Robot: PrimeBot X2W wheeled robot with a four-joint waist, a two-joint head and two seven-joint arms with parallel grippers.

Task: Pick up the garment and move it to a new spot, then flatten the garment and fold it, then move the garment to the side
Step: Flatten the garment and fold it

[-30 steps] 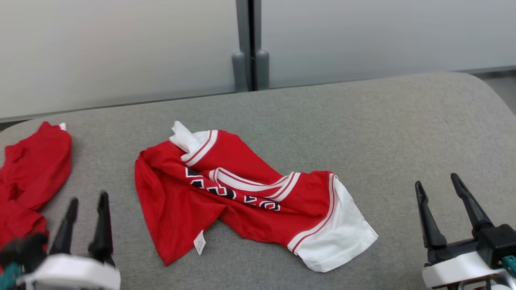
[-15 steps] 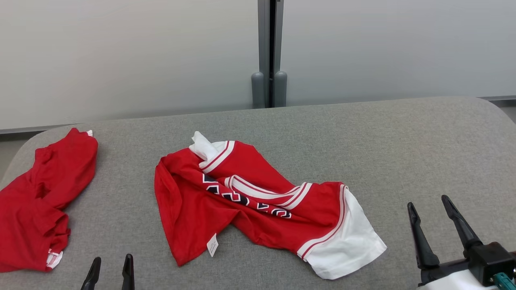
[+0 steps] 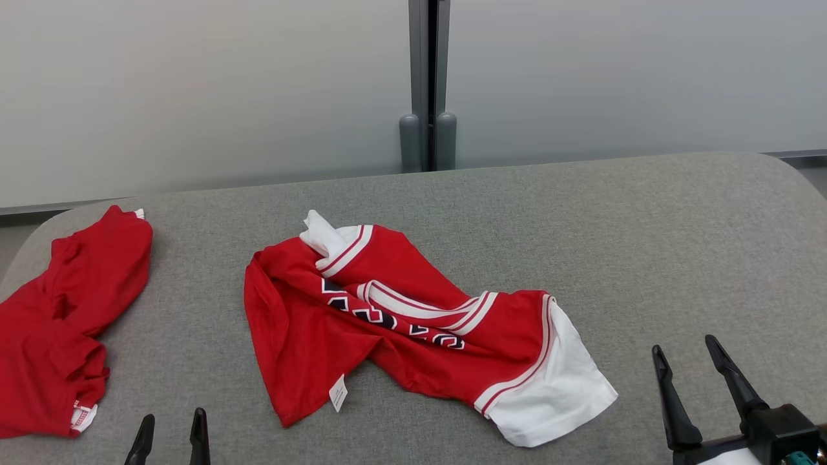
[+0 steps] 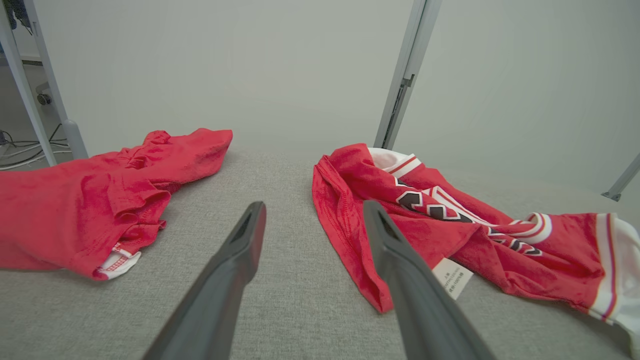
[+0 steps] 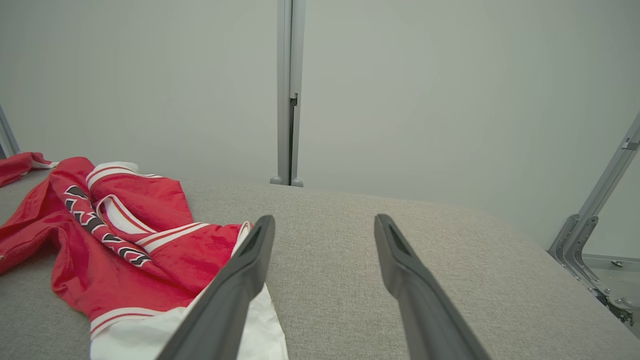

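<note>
Judging from how things lie, the task looks barely begun: the garment (image 3: pixel 400 323) sits crumpled and twisted, neither flattened nor folded, and whether this is already its new spot I cannot tell; smoothing, folding and the shift aside seem left to do. Pale frosted panels (image 3: pixel 194 84) joined at a grey post (image 3: pixel 426 77) close the room behind. The grey fabric-covered surface (image 3: pixel 646 245), round-cornered, spans the view. The garment, red with white trim, lies near its middle; a second red garment (image 3: pixel 64 310) is heaped at its left end, well apart. The left pincer (image 3: pixel 173 416) and right pincer (image 3: pixel 683 345) both stand released and empty at the near edge. A small white label (image 3: pixel 338 392) shows at the garment's near hem.
</note>
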